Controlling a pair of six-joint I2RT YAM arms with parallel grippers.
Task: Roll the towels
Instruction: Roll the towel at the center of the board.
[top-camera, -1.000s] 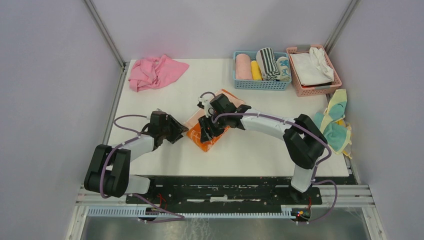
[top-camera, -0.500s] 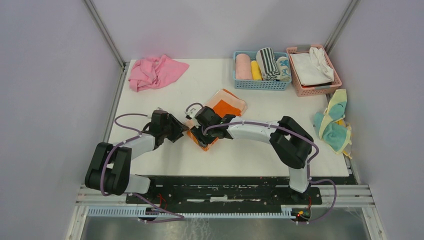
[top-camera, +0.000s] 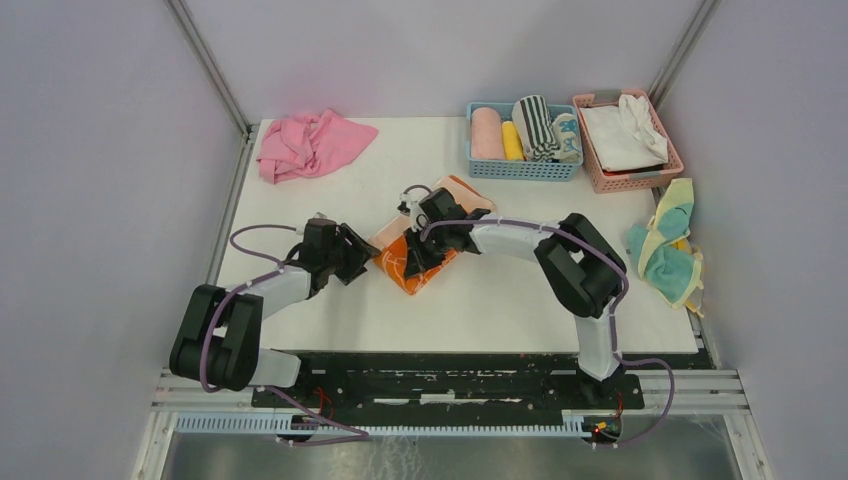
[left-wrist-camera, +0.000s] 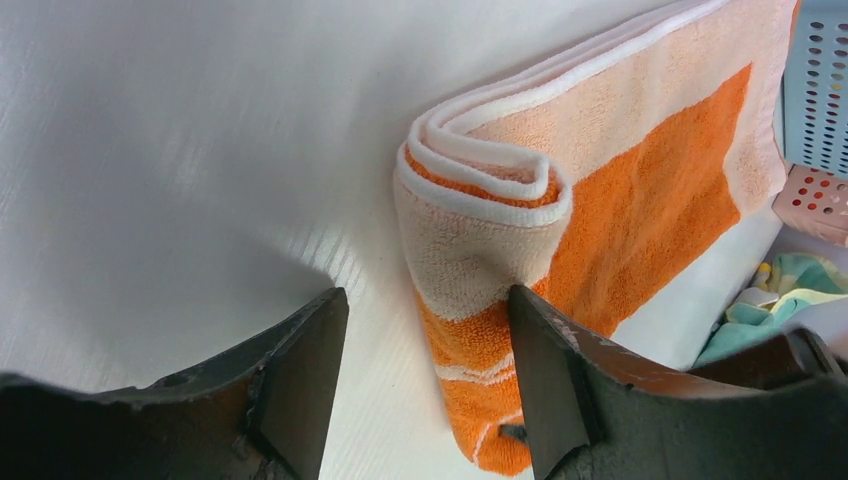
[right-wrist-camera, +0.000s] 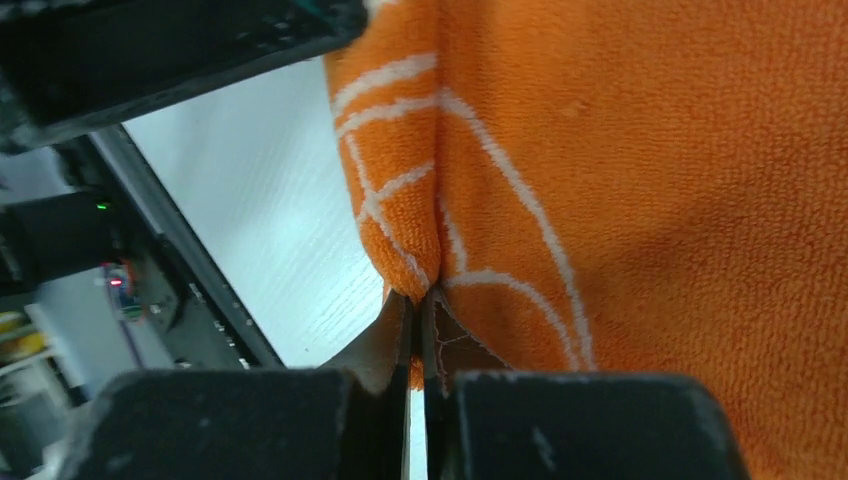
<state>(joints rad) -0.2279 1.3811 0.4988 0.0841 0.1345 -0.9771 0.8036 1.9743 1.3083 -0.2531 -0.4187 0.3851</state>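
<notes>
1. On the tabletop (top-camera: 500, 300) there are two arms and two pincers, one orange towel (top-camera: 432, 228), one crumpled pink cloth (top-camera: 310, 143), and two baskets.
2. The blue basket (top-camera: 520, 172) holds four rolled towels. The pink basket (top-camera: 630, 181) holds white cloth.
3. The heap of teal-and-yellow towels (top-camera: 668, 250), far out beyond the right pincer (top-camera: 412, 264), is too bunched to count.
4. From above, the right arm covers the middle of the orange towel, and neither pincer's grip can be made out there.
5. The right wrist view shows the right pincer (right-wrist-camera: 418, 310) closed, its tips pinching a fold of the orange towel (right-wrist-camera: 620, 200) at an edge with white lines.
6. The left pincer (left-wrist-camera: 425, 330) is open and grips nothing. The rolled end of the orange towel (left-wrist-camera: 480, 200) lies just ahead of the gap, nearer the right-hand finger (left-wrist-camera: 545, 370).
7. The unrolled part of the towel stretches flat away from the left pincer, towards the baskets.
</notes>
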